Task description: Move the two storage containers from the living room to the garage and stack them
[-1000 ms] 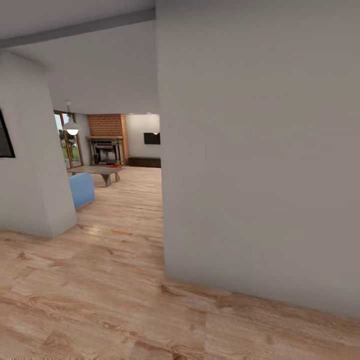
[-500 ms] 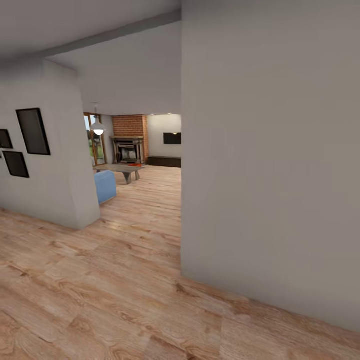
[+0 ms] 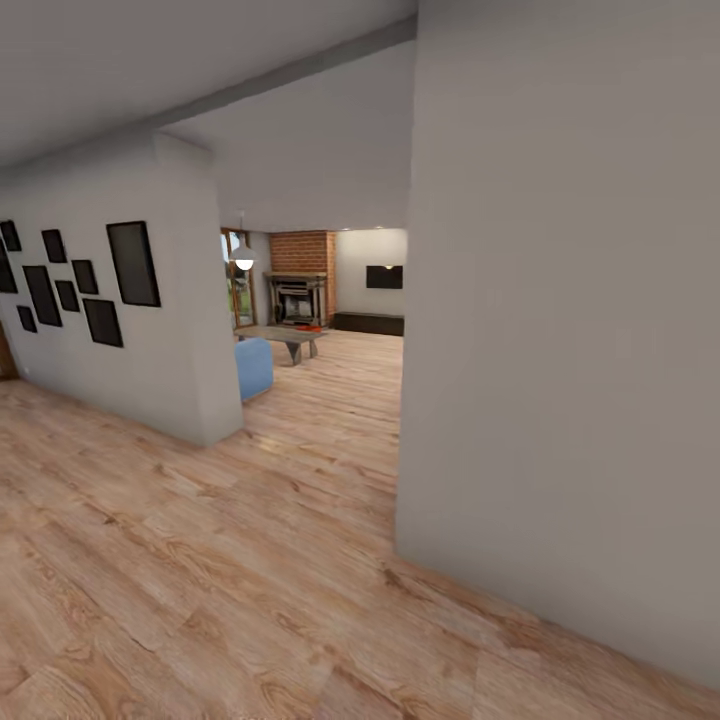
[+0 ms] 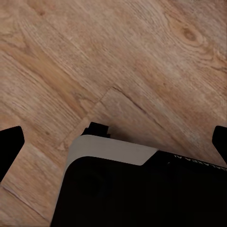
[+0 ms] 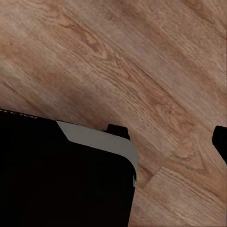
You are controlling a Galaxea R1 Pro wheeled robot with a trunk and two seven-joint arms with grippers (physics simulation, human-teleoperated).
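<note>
Far down the living room (image 3: 330, 350), a small orange-red speck by the brick fireplace (image 3: 300, 290), too small to identify, well apart from both jaws, left gripper (image 4: 113, 142) spread open over wood-plank floor (image 4: 142, 61), right gripper (image 5: 220, 142) cropped, state unclear

Left wrist camera above light wood-plank flooring

The light wood-plank floor (image 4: 142, 56) is seen from above, its grain and board seams running on a slant, with a knot toward 1 o'clock. The robot's black base with a pale grey rounded corner panel (image 4: 111, 149) is seen at 6 o'clock. The two dark fingertips (image 4: 10, 142) of the left gripper (image 4: 116, 142) are seen at 9 and 3 o'clock, set wide apart with nothing held between them.
</note>
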